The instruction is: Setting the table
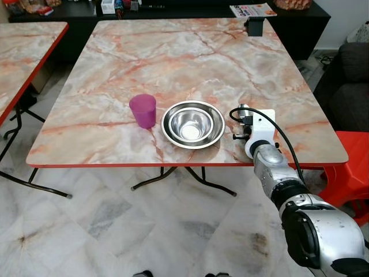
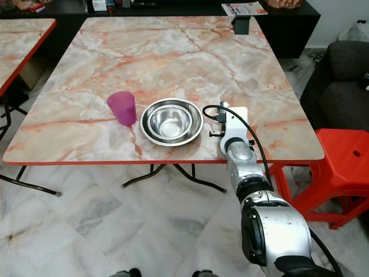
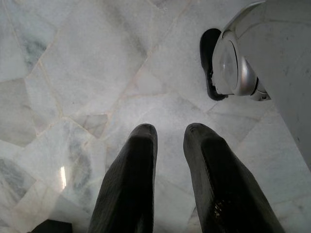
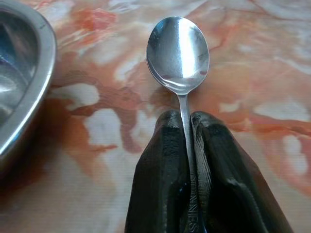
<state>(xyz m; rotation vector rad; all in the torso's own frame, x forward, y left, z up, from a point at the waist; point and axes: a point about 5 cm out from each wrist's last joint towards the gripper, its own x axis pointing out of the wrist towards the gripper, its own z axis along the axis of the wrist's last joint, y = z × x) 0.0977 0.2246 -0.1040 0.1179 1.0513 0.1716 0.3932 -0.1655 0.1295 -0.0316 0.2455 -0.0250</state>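
Where wrist camera looks: pinched spoon

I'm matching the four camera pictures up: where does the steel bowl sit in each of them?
Left eye view: steel bowl near the table's front edge, right of the purple cup.
Right eye view: left of the right wrist, beside the cup.
Left wrist view: floor tiles, no bowl.
Right wrist view: its rim by the held spoon.
Shared landmark: the purple cup.
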